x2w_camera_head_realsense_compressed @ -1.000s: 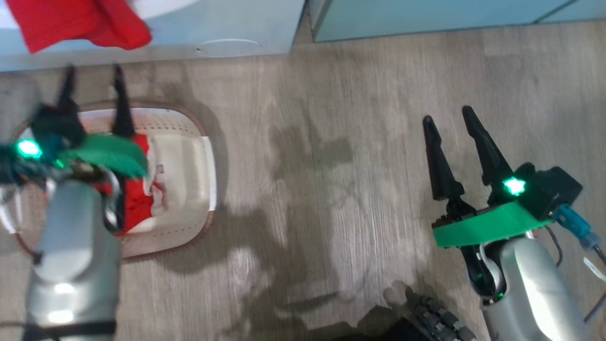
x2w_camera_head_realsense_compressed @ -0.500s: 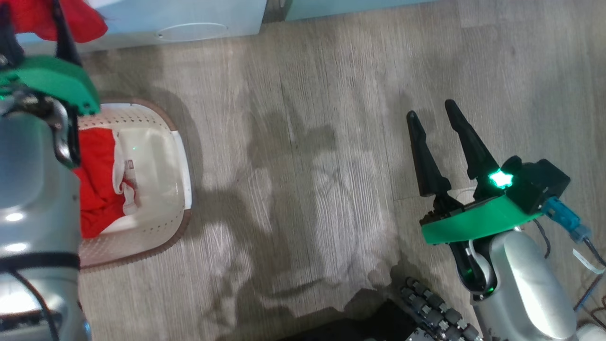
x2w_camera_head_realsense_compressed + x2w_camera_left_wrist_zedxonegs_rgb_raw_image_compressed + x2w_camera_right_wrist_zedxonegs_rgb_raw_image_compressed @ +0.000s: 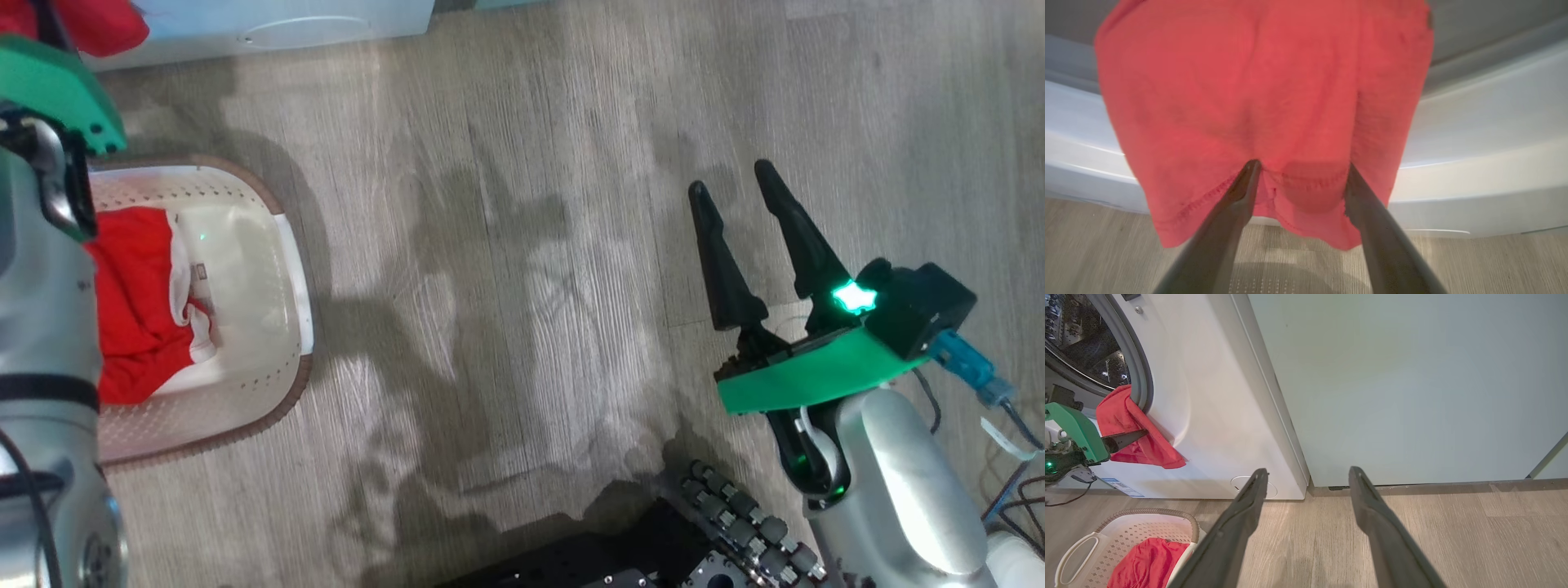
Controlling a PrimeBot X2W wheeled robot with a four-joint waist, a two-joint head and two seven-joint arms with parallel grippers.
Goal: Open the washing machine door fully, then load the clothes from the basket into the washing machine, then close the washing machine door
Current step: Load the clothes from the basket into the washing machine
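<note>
Floor [image 3: 522, 245]: wood-look planks, grey-brown, matt, with visible grain. Soft dark shadows [image 3: 490, 261] lie across the planks. Cabinet [image 3: 1412, 384]: pale teal, flat plain front, standing on the floor with a narrow dark gap along its base. A second teal panel [image 3: 1553, 463] adjoins it at the right.

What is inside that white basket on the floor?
In the basket, a red garment with white parts lies at one side, beside bare bottom with a label. The robot's left forearm covers that end, hiding whatever lies beneath.
</note>
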